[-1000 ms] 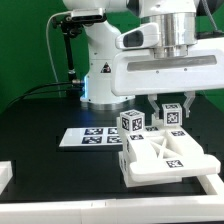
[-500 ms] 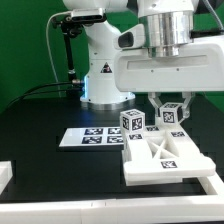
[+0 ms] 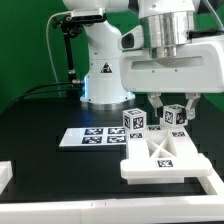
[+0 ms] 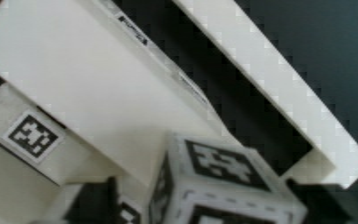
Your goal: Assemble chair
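Note:
The chair's flat cross-braced panel [image 3: 165, 155] lies on the black table at the exterior view's right. Two white tagged blocks stand at its far edge: one on the left [image 3: 134, 121] and one on the right [image 3: 176, 115]. My gripper [image 3: 174, 108] hangs straight down over the right block, one finger on each side of it, and is opening. In the wrist view the right block [image 4: 220, 170] fills the space between the dark fingers [image 4: 96, 200], with the panel [image 4: 87, 80] and its long white rails behind it.
The marker board [image 3: 93, 137] lies flat to the exterior view's left of the panel. The robot's white base [image 3: 100, 70] stands behind it with a black cable beside it. A white ledge [image 3: 6, 176] sits at the left front edge.
My gripper has stayed in place and is opening. The right block has moved slightly toward the exterior view's right, and the left block has nudged the same way, while the panel has turned, its near edge swinging left.

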Robot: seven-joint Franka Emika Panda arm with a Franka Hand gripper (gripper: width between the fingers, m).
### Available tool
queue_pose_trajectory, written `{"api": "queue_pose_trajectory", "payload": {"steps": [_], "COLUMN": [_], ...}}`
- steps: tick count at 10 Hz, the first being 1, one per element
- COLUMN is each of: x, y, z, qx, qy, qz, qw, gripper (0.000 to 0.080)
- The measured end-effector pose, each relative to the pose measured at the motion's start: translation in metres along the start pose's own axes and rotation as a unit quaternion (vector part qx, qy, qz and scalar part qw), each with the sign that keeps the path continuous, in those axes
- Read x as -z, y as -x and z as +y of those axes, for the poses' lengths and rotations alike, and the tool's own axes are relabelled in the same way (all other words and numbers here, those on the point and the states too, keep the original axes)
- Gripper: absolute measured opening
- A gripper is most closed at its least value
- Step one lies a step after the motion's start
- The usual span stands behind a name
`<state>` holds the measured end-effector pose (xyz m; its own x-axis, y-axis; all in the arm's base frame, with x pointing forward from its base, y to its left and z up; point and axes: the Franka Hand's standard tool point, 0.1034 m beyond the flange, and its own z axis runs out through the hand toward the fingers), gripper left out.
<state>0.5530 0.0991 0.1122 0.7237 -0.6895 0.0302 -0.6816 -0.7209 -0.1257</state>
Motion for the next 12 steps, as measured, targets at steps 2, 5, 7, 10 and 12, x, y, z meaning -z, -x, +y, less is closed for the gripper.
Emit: {"api": "queue_pose_trajectory", "payload": {"steps": [2, 5, 7, 10, 12], "x": [-0.0008, -0.0055, -0.0056, -0.0057, -0.0055], "y": [0.0007, 0.0098, 0.0077, 0.0079, 0.0085], "z": [0.0004, -0.0031, -0.0014, -0.0014, -0.0022], "qx": [0.129, 0.334, 0.376, 0.352, 0.253], "qy": [0.003, 0.019, 0.019, 0.018, 0.016], "qz": [-0.001, -0.006, -0.007, -0.008, -0.005], "qw": [0.992, 0.942, 0.927, 0.936, 0.967], "gripper": [0.0624, 0.0648, 0.0649, 0.0524, 0.0281]}}
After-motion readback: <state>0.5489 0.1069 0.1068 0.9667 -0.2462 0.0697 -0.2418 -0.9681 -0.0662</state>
